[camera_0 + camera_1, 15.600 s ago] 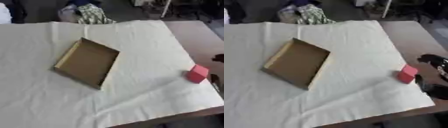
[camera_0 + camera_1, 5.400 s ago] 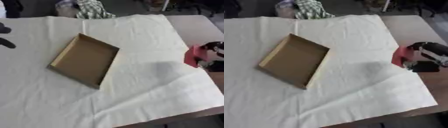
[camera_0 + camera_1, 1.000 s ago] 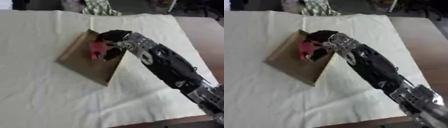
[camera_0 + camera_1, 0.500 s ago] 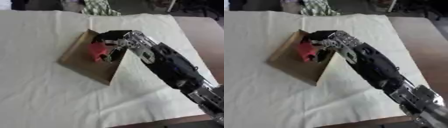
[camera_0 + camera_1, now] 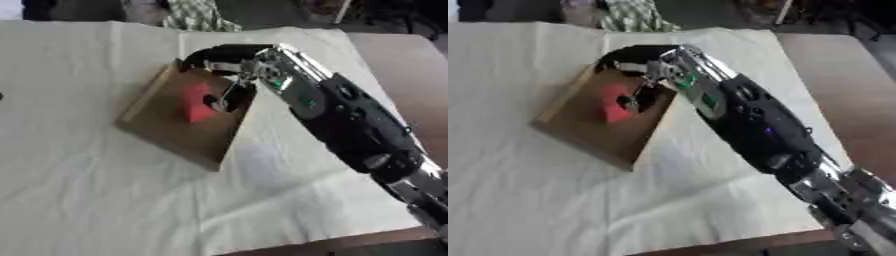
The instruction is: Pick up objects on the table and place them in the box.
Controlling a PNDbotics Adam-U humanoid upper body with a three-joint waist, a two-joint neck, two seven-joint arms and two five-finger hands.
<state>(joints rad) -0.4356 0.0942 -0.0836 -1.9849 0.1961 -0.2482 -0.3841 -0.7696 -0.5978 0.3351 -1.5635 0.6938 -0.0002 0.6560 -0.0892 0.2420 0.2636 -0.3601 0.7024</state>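
Right robot hand (image 5: 229, 75) reaches in from lower right, over the shallow brown box (image 5: 157, 125); fingers curled beside the red block (image 5: 198, 103), touching its right side; cannot tell whether they still pinch it; block sits inside the box, near the upper middle; box lies askew on the white cloth (image 5: 79, 190) covering the worktop (image 5: 411, 65); patterned fabric (image 5: 199, 15) at the far edge; left robot hand not visible.
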